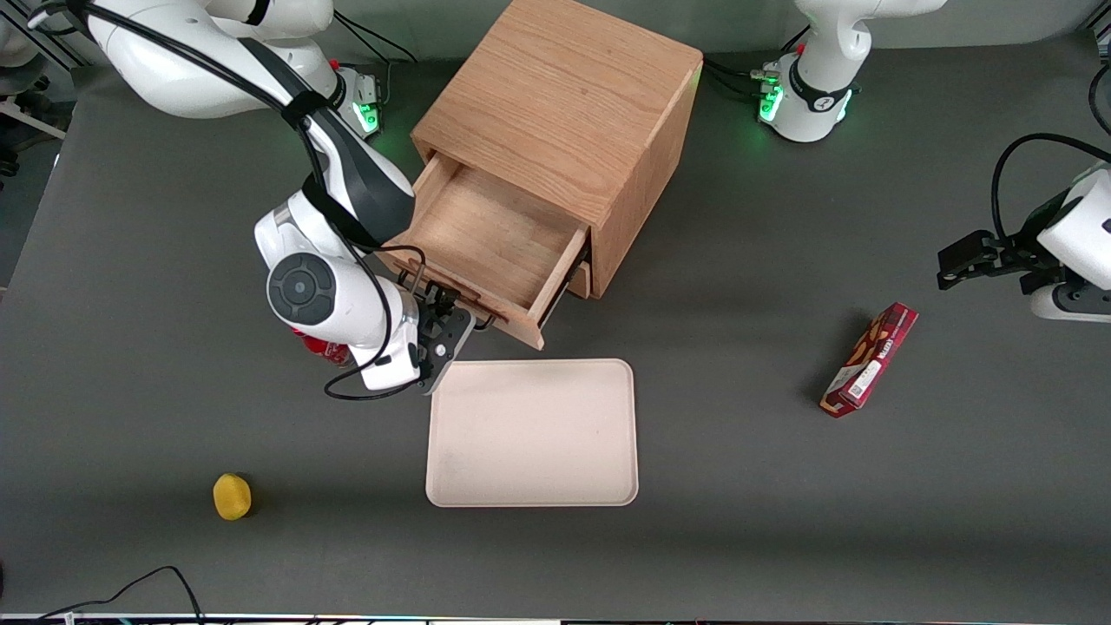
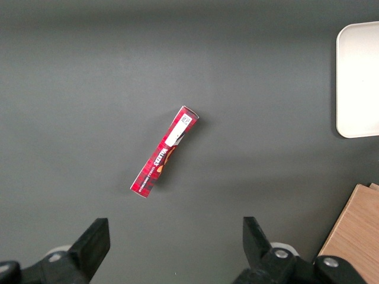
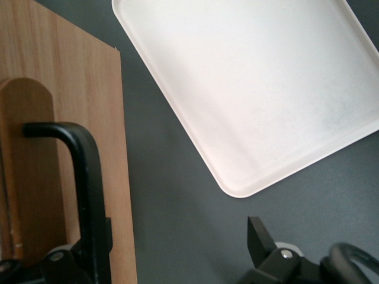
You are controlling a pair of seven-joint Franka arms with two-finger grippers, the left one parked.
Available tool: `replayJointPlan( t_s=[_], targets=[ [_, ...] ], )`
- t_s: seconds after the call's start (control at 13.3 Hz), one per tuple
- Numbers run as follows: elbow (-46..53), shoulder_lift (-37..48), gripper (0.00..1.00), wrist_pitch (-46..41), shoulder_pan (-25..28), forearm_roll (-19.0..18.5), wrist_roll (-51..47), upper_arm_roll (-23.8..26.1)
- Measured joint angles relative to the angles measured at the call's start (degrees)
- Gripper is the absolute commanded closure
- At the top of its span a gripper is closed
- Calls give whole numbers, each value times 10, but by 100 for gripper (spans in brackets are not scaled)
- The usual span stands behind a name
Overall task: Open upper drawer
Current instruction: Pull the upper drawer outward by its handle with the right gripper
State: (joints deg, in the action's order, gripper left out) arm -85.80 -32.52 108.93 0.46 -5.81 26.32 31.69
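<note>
Near the frame's center-left, the upper drawer [image 1: 495,239] stands pulled well out, the gripper [image 1: 444,325] spread open around its handle [image 3: 89,195].

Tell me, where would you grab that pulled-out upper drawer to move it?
By the black bar handle on the upper drawer front, coming at it from above. The bar stands off the wood, leaving a gap for a finger. The pincer is already at the handle, open, one finger beside the bar.
</note>
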Motion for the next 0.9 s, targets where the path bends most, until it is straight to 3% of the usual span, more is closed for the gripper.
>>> replayJointPlan(
  t_s=[0.9],
  targets=[
    [60, -37, 0, -18, 8, -19, 2, -9]
  ],
)
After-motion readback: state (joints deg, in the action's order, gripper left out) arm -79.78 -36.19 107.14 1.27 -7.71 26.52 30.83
